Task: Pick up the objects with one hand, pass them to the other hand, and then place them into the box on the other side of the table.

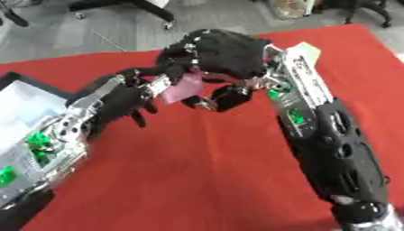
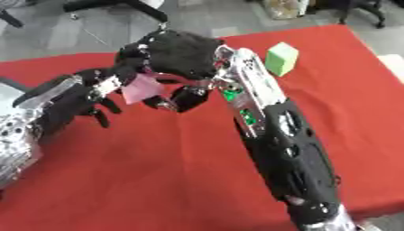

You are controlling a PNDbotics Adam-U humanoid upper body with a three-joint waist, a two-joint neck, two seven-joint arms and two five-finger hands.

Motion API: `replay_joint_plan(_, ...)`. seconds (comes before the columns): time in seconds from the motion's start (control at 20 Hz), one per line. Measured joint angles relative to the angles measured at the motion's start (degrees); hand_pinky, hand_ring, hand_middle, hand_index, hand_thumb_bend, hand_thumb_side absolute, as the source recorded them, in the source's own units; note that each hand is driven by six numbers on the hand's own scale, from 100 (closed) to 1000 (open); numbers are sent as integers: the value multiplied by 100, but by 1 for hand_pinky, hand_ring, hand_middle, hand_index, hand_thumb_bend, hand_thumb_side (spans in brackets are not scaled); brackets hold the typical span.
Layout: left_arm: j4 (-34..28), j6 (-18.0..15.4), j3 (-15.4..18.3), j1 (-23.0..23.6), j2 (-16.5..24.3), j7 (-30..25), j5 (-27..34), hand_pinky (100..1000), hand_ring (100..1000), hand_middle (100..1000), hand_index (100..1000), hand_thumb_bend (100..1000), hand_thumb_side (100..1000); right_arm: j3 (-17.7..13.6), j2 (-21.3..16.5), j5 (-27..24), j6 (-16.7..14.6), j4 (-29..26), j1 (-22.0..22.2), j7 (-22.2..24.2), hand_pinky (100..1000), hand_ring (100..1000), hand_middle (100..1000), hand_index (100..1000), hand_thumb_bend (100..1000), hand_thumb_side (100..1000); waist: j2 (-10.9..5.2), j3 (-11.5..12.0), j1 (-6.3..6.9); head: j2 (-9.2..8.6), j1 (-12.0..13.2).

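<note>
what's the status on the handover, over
Both robot hands meet mid-table over the red cloth: left robot hand, right robot hand. Pink block pinched between them. Green block waits behind, clear.

We see even, bright indoor light — no single source evident. Red tablecloth (image 2: 158,180) saturated, flat, shadows under arms soft and faint. Whole picture soft, smeared; edges of right hand (image 2: 177,56) and left hand (image 1: 126,101) blurred, black surfaces lose detail. Silver arm parts catch mild glare — pale washed-out patch at far left in left eye view.
</note>
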Motion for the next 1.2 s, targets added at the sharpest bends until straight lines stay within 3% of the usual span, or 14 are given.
replay_joint_plan(0.05, 1, -35, 0, -1, 2, 21, 97, 420, 524, 488, 658, 237, 656, -1, -4, -1, 0, 0, 0, 0, 695, 669, 251, 706, 100, 100, 0, 0, 0, 0, -3)
replay_joint_plan(0.1, 2, -64, 0, -1, 5, 45, 170, 396, 472, 406, 591, 103, 568, -3, -5, -1, 0, 0, 0, 0, 696, 669, 254, 707, 100, 100, 0, 0, 0, 0, -5)
replay_joint_plan(0.35, 36, -195, 0, -27, 27, 78, 443, 391, 464, 388, 576, 100, 551, -12, -11, -19, -4, -1, 6, -4, 695, 669, 258, 707, 100, 100, 0, 1, 0, 0, -9)
replay_joint_plan(0.6, 41, -266, -3, -36, 31, 52, 468, 395, 477, 398, 577, 112, 444, -6, -11, -39, -15, -9, 6, -15, 696, 669, 262, 707, 100, 100, 0, 1, 2, 0, -10)
replay_joint_plan(0.8, 68, -236, -29, -88, 49, -197, -26, 389, 471, 389, 564, 100, 352, -8, -11, -41, -24, -33, 7, -24, 697, 669, 261, 707, 100, 100, 0, 1, 2, 0, -11)
replay_joint_plan(1.0, 69, -96, -40, -126, 45, -497, -757, 363, 445, 350, 525, 100, 345, -3, -11, -41, -28, -35, 11, -28, 697, 669, 263, 708, 100, 100, 0, 1, 2, 0, -12)
replay_joint_plan(1.2, 66, -38, -50, -129, 22, -563, -1058, 349, 429, 327, 503, 100, 342, -1, -11, -41, -28, -35, 13, -28, 699, 670, 275, 712, 100, 100, 0, 1, 2, 0, -12)
